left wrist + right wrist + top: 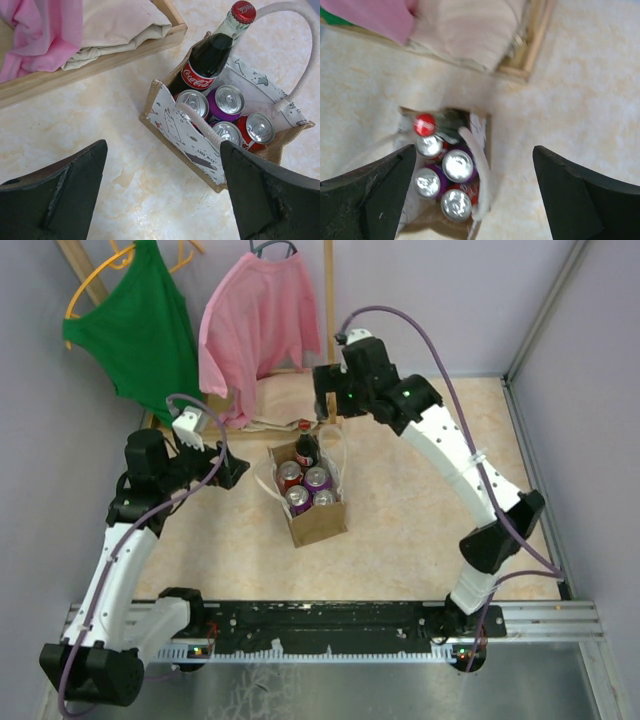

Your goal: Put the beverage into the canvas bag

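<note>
Blunt black fingers [57, 192], boxy canvas bag [192, 156]

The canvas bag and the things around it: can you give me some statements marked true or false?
The canvas bag holds four cans. True.
The cola bottle lies flat beside the bag. False: it stands inside the bag.
The left fingers grip a can. False: they are spread open, holding nothing.
A pink shirt hangs beyond the bag. True.
</note>
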Controlling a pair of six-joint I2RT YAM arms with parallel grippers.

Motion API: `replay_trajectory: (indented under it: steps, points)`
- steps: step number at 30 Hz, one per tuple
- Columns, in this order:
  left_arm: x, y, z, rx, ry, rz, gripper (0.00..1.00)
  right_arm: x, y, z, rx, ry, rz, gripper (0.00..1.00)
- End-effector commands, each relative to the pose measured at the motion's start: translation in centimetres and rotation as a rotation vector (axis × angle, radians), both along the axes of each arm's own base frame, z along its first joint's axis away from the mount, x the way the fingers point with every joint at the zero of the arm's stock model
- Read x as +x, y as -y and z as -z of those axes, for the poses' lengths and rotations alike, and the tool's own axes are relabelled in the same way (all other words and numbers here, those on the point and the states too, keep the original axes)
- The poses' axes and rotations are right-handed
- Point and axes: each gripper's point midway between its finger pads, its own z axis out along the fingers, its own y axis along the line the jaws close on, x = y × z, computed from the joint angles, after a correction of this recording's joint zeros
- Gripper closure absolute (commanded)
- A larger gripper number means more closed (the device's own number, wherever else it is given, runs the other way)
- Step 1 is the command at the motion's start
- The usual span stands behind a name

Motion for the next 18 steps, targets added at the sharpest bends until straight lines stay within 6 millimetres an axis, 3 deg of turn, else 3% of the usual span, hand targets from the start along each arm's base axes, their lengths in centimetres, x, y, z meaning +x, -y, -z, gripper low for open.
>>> replay_trajectory:
  steps: [1,8,18]
  points:
    - [-0.8,-0.9,-0.1,0.042,-0.004,-0.026,0.0,-3.4,2.0,0.9,0.111,-0.086,0.029,0.01]
    - [-1.3,-1.2,0.6,0.031,-0.023,-0.049,0.0,-7.6,3.8,4.0,0.223,-0.139,0.051,0.01]
    - [-0.6,-0.7,0.3,0.01,-0.029,-0.033,0.0,-7.8,4.0,4.2,0.241,-0.128,0.061,0.01]
